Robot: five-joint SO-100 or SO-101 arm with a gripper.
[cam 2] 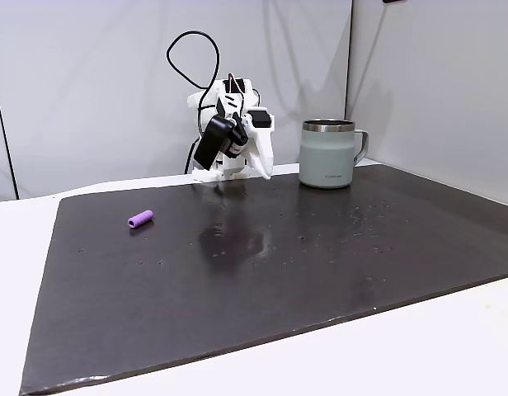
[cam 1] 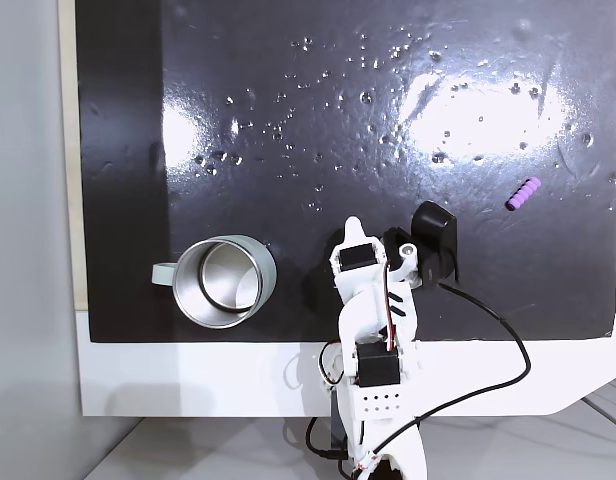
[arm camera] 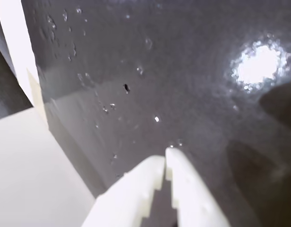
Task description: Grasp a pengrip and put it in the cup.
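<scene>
Pengrip: purple ribbed cylinder, lying flat on the black mat, well apart from the gripper, to its right in the top-down fixed view; long axis diagonal there, one end toward the upper right. Gripper: white fingers pressed together, nothing between them, tips just above the mat. Cup: sage-green, upright, left of the gripper, handle pointing away from it.

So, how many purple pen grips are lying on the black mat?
1. The pengrip lies alone near the mat's right edge in a fixed view, far from the cup. None seems hidden.
</scene>
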